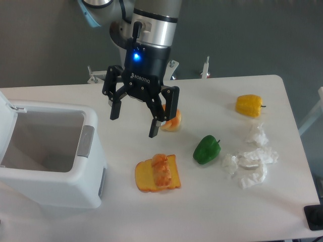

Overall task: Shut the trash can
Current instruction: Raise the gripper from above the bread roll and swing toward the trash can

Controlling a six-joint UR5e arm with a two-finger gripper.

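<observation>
The trash can, a big boxy white bin with a grey latch tab on its side, stands at the left of the table with its top open and its inside empty. Its white lid is swung up at the far left edge, only partly in view. My gripper hangs above the table just right of the bin's rim, fingers spread open and holding nothing.
On the table lie a toast slice with topping, an orange piece behind the gripper's right finger, a green pepper, a yellow pepper and crumpled white tissues. The table's right edge is near.
</observation>
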